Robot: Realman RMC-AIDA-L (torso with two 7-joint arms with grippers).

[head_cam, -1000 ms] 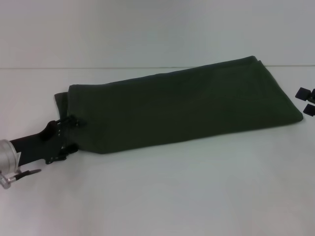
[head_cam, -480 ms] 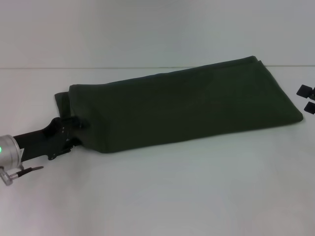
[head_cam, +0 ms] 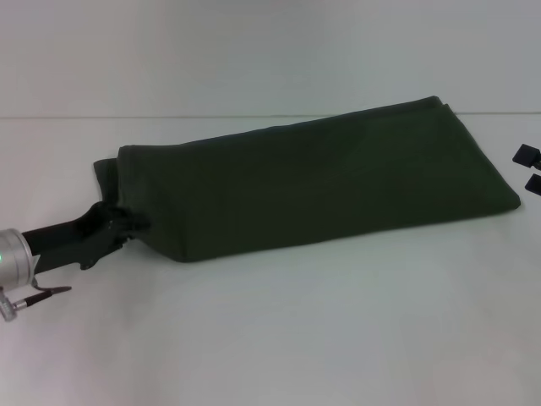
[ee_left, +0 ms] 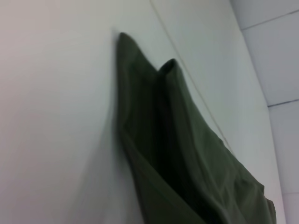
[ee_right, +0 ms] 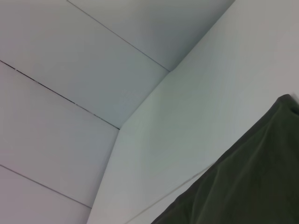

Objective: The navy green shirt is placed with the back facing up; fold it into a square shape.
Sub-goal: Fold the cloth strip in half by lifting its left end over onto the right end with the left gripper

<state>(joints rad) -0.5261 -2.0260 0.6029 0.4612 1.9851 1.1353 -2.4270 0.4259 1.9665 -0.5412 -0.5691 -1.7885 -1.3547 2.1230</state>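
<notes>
The navy green shirt [head_cam: 313, 186] lies on the white table [head_cam: 279, 330] as a long folded band, slanting from near left to far right, plain side up. My left gripper [head_cam: 123, 227] is at the band's near-left end, its black fingers half open, closing on the edge of the cloth. The left wrist view shows the stacked layers of the shirt [ee_left: 182, 158] from close by. Only the two dark fingertips of my right gripper [head_cam: 531, 169] show at the right edge of the head view, apart and clear of the shirt. One edge of the shirt [ee_right: 247, 186] fills a corner of the right wrist view.
A pale wall [head_cam: 254, 51] rises behind the table's far edge. White tabletop stretches in front of the shirt toward me.
The left gripper's fingers have half closed at the shirt's left end, and the arm has drawn slightly left. The right gripper's fingertips have slid a little further right.
</notes>
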